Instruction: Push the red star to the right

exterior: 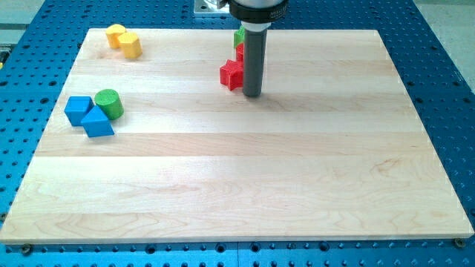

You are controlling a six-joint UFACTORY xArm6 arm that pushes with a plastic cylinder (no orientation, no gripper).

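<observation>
Pale wood-grain board (245, 185) on a blue perforated table (445, 89). Red star (231, 74) plus another red block (240, 52), a green one (239, 36), green cylinder (109, 103), two blue blocks (87, 115), two yellow ones (123, 40) by the top-left corner. Rod's dark grey.

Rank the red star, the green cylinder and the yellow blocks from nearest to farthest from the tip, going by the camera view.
Measured from my tip:
1. Red star, right beside the tip on the view's left, touching or nearly so.
2. Green cylinder, far off to the view's left, next to the blue blocks.
3. Yellow blocks, at the view's top left corner of the board, a little farther than the cylinder.
</observation>
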